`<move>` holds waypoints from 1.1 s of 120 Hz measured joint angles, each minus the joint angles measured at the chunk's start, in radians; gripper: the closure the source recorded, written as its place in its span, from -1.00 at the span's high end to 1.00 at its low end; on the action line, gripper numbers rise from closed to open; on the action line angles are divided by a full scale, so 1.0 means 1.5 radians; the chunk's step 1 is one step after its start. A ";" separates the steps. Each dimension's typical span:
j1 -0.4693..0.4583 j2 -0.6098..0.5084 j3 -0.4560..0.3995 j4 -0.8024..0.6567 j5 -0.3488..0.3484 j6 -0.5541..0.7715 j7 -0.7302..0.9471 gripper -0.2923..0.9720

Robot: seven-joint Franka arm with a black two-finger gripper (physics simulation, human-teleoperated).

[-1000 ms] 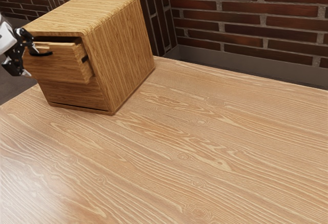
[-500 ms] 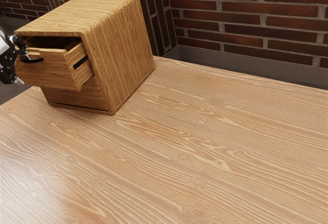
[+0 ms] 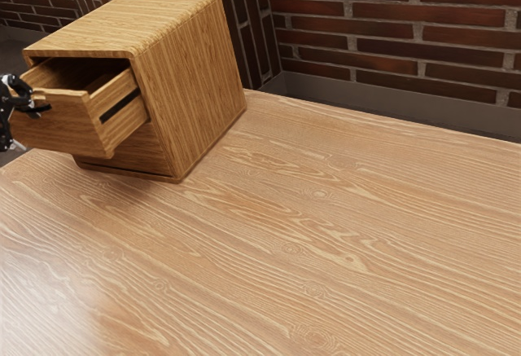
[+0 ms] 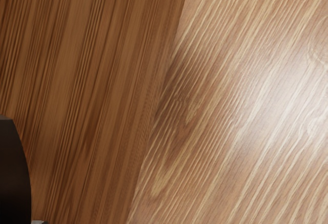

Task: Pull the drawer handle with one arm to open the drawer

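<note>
Exterior view, starting at its left edge: the hand (image 3: 11, 102) is partly in frame, level with the upper drawer. Its black fingers are closed around the drawer handle (image 3: 34, 109), a thin black bar on the drawer's front panel. The hand is clear of the worktop (image 3: 326, 226).

The drawer (image 3: 57, 124) is pulled well out of the cabinet (image 3: 183, 63). Its dark interior is exposed from above. A black slot runs along its visible side wall. The front panel is upright and projects toward the worktop's edge at the exterior view's left. The drawer hangs above the surface without touching it.

The cabinet is a light wooden box. It stands at the worktop's far corner on the exterior view's left, close to the brick wall (image 3: 391, 22). A second front panel sits closed in the cabinet below the open drawer.

The worktop runs from the cabinet to the near and right edges with a wavy grain.

Wrist view: a straight-grained wooden panel (image 4: 77, 80) meets the wavy-grained worktop, with a shadow along the join. A dark rounded shape (image 4: 11, 172) sits close to the hand. It cannot be identified.
</note>
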 joint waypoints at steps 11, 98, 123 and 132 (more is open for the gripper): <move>0.102 0.000 -0.097 -0.025 -0.002 0.000 0.000 0.24; 0.432 -0.023 -0.414 -0.088 -0.006 0.000 -0.002 -0.10; 0.504 -0.023 -0.478 -0.084 -0.009 0.001 -0.002 -0.75; 0.517 -0.031 -0.499 -0.088 -0.007 -0.002 -0.003 -0.31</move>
